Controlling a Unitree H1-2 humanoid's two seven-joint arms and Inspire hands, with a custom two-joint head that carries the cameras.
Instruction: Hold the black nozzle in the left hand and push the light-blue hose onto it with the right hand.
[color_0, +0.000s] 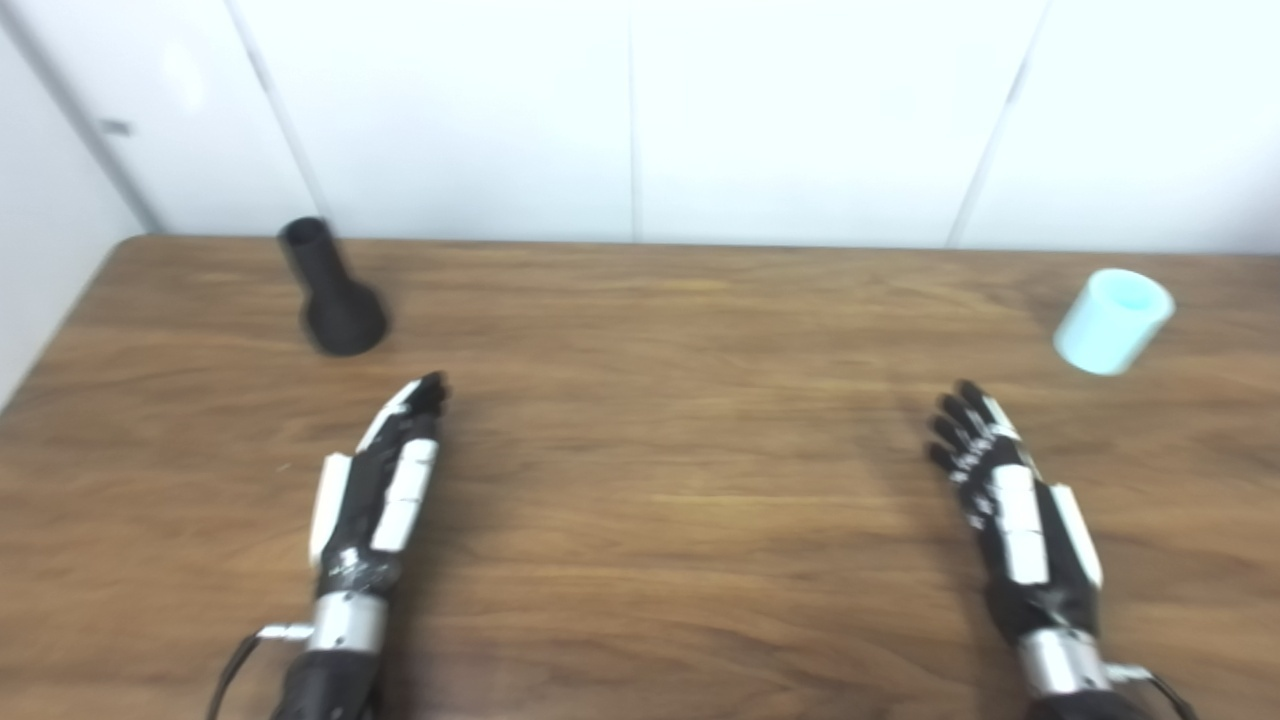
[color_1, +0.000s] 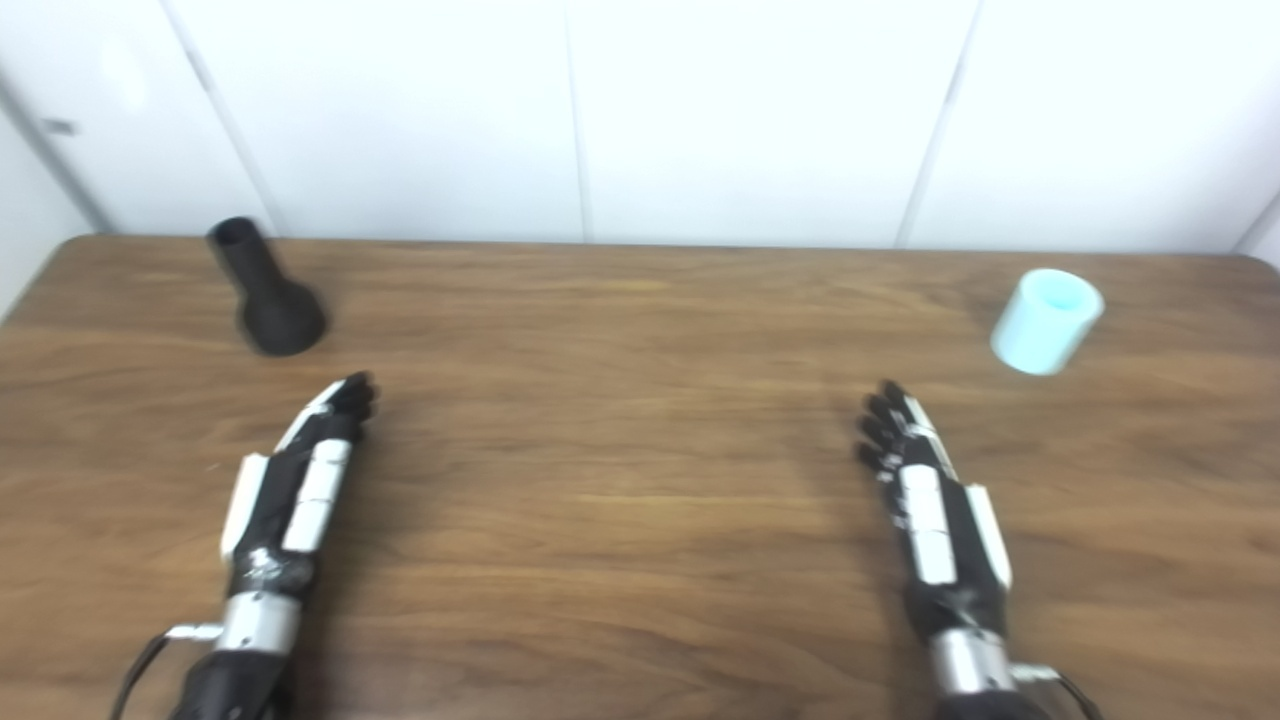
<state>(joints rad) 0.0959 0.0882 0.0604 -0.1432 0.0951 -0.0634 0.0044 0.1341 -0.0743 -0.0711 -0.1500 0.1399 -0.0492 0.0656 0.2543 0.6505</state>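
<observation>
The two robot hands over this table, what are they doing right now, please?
Nothing is held yet. The black nozzle stands on the wooden table at the far left, and the light-blue hose piece sits at the far right. The left hand and the right hand are both open with fingers extended, each short of its own part and touching neither. The joining has not started.

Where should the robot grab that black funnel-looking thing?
Probably the narrow neck of the black nozzle. It seems to stand on its wide flared base with the slim open tube tilting up and away, so the left hand, open and just in front, could wrap around the neck from the near side.
</observation>
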